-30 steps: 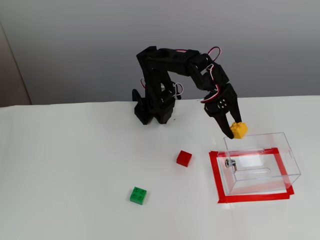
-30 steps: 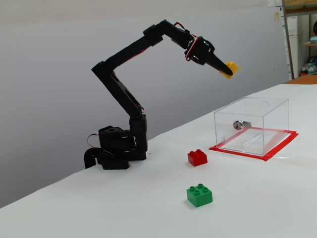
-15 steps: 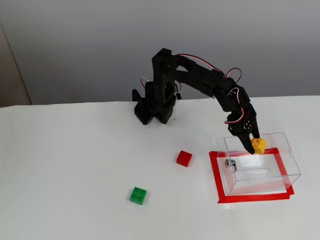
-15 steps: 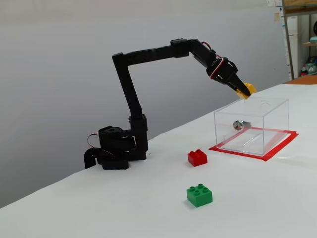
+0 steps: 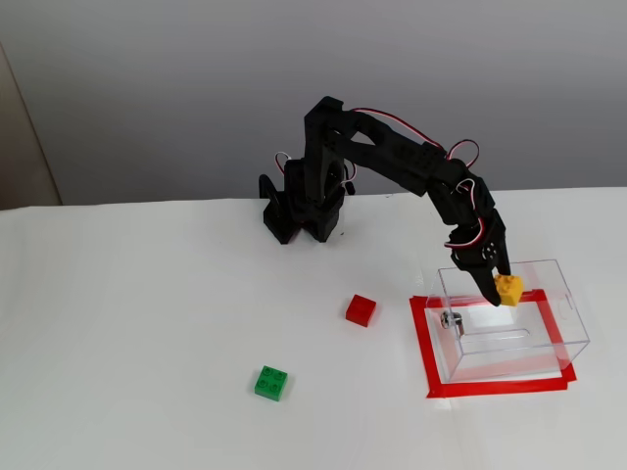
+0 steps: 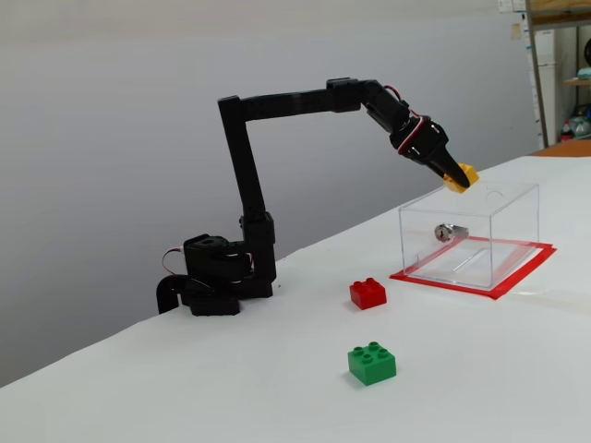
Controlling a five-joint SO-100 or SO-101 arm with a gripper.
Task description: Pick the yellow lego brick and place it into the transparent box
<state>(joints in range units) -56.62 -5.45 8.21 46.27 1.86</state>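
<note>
My gripper is shut on the yellow lego brick. It holds the brick in the air over the open top of the transparent box, close above the rim. The box stands on a rectangle of red tape, with its small metal knob on the side facing the other bricks. In a fixed view the box is at the right of the table, and the arm reaches out to it from its base.
A red brick lies on the white table left of the box. A green studded brick lies farther toward the front. The arm's base stands at the table's back edge.
The arm has stretched out and lowered, carrying the yellow brick from beside the box's back corner to just above its open top. The other bricks and the box have not moved.
</note>
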